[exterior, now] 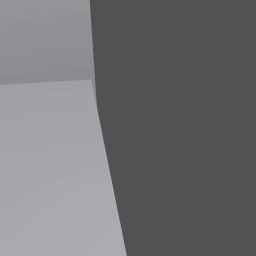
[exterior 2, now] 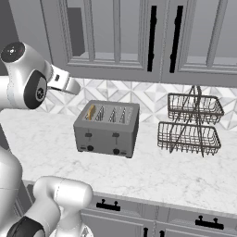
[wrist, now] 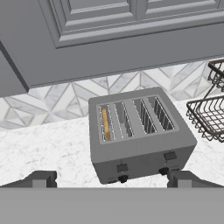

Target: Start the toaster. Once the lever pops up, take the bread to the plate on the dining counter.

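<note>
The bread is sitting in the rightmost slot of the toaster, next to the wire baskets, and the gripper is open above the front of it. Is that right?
Not quite. The bread is in the leftmost slot of the toaster, the one farthest from the wire baskets; both the hand view and the right base view show it. The rest holds: the gripper is open above the toaster's front.
</note>
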